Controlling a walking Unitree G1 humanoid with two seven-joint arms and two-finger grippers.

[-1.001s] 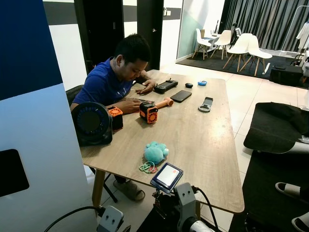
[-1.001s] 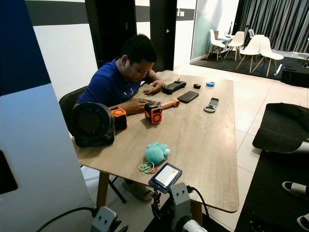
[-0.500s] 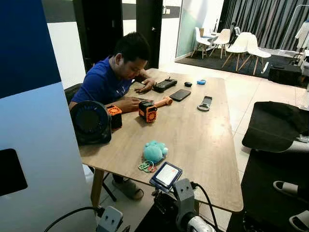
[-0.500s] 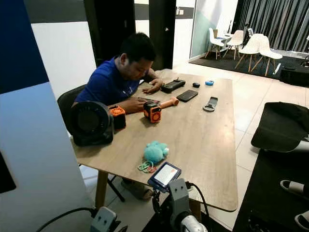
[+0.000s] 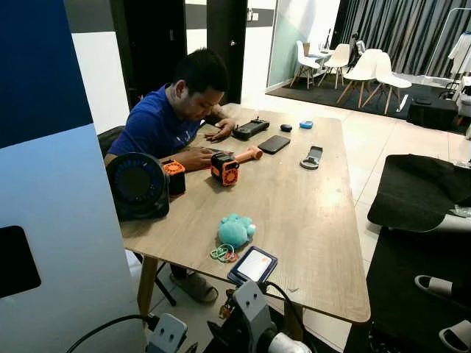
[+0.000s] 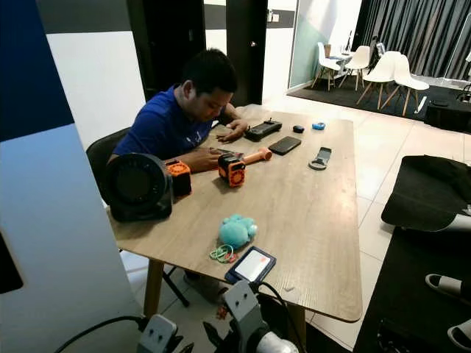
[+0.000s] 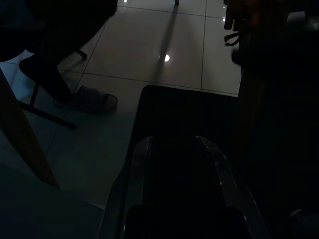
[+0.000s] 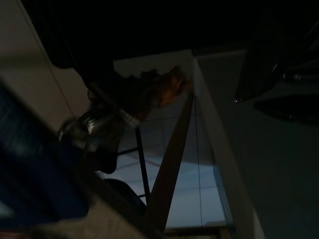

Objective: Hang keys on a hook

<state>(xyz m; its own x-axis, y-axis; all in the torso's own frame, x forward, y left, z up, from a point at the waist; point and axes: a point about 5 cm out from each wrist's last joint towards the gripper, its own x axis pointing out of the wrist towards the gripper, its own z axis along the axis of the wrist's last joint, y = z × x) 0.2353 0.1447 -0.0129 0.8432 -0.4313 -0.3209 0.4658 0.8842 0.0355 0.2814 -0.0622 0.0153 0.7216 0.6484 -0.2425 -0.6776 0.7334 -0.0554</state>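
Whether the fingers of either gripper are released or clenched I cannot tell: the left wrist view is very dark, with a dim tiled floor (image 7: 149, 45), a sandalled foot (image 7: 87, 99) and a slanting wooden leg (image 7: 22, 144), and the right wrist view is a murky blur with a table leg (image 8: 169, 159) seen from underneath. In the head views the right arm (image 5: 246, 327) sits low, just below the near edge of the table (image 5: 309, 213), and the left arm (image 5: 168, 334) hangs low beside it, next to a pale blue panel (image 5: 66, 243).

The keys hang below that edge, by the right gripper; on the table near it lies a bunch of coloured rings (image 5: 223, 254) touching a teal plush toy (image 5: 236, 231), with a small screen device (image 5: 253, 265) just beside them. Farther along stand a black round fan (image 5: 137, 186), two orange-and-black cubes (image 5: 225, 169), a phone (image 5: 274, 144), a controller (image 5: 251, 129) and a strap (image 5: 312, 157). A person in a blue shirt (image 5: 158, 129) sits at the table's left side, hands resting on it
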